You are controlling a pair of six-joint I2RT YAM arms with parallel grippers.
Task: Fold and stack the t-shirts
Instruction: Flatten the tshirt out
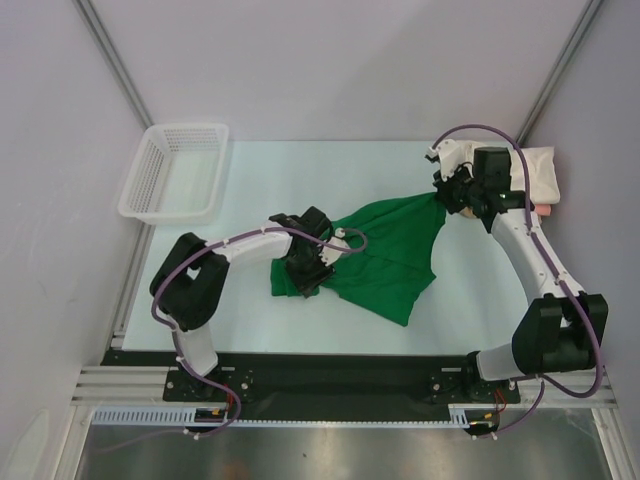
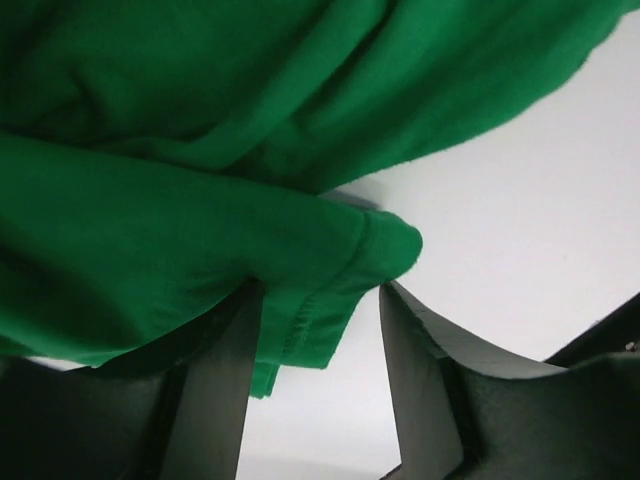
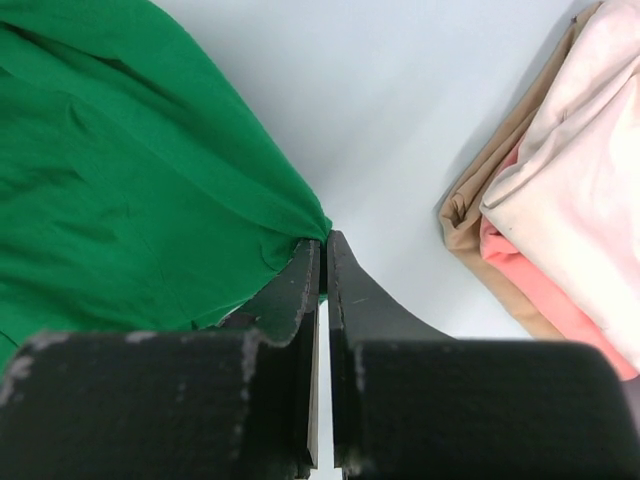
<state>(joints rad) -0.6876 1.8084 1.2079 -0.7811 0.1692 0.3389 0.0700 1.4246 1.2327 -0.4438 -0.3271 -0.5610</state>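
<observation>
Pinches one corner of the bright green short-sleeved cloth t-shirt in the clenched right claw, stretched toward the far right of the pale worktop, near the folded cream t-shirt lying on a salmon-pink t-shirt. Holds the left claw released at the shirt's near-left edge, fingers apart with a hemmed fold loose between them. Shows the remaining green cloth rumpled mid-worktop, well apart from the white plastic mesh basket at far left.
</observation>
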